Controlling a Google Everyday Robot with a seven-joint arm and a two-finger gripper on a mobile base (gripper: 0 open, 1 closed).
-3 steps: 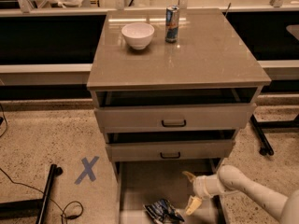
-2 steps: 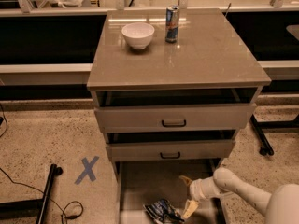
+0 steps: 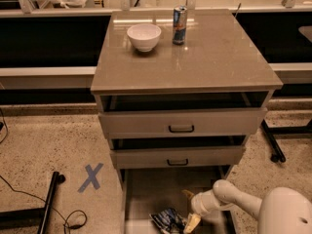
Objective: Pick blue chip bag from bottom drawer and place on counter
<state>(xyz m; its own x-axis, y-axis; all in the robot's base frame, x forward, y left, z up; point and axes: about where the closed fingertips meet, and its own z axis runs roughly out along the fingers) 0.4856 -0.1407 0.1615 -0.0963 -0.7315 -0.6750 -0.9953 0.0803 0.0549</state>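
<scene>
The blue chip bag (image 3: 165,220) lies crumpled on the floor of the pulled-out bottom drawer (image 3: 148,191), near its front edge. My gripper (image 3: 189,208) is down inside the drawer just right of the bag, at the end of the white arm (image 3: 234,199) coming in from the lower right. Its two yellowish fingers are spread apart, the lower fingertip (image 3: 191,223) right beside the bag's right edge, and hold nothing. The counter (image 3: 195,62) is the glossy grey-brown top of the cabinet.
A white bowl (image 3: 144,36) and a slim blue-silver can (image 3: 179,25) stand at the back of the counter. The two upper drawers (image 3: 181,123) are slightly pulled out above the gripper. A blue tape X (image 3: 90,177) and black cables (image 3: 48,206) are on the floor to the left.
My gripper has moved a little left and lower, closer to the bag's right edge. The bag has not moved.
</scene>
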